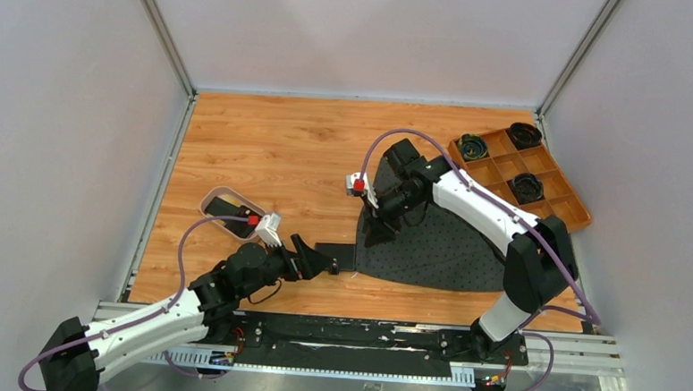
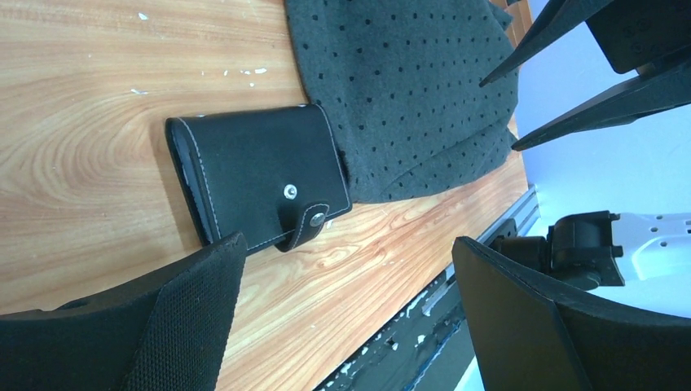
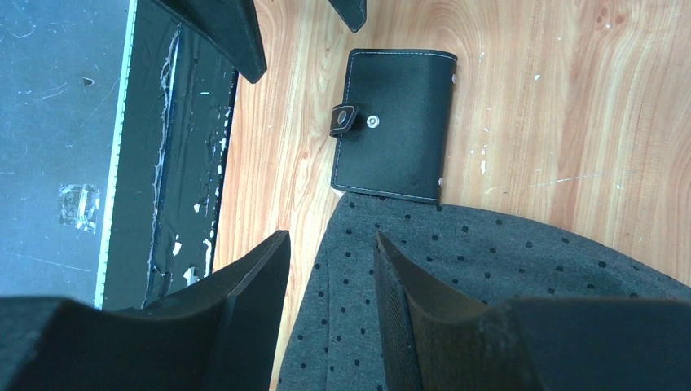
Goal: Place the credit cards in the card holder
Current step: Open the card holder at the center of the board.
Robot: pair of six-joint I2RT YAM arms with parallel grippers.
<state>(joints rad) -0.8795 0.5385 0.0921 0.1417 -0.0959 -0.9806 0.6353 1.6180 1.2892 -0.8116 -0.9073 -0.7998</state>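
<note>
The wallet (image 2: 261, 175) is black, edged with pale stitching, with a silver snap. The cloth (image 2: 407, 81) is dark grey with black dots. The table (image 1: 274, 147) is orange-brown wood grain.

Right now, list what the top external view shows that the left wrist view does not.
Only the top view: the pinkish tray and the orange compartmented box. Only the left wrist: the white stitching. Both: the black card holder, the dotted grey cloth, the wooden table, the open left hand.
</note>
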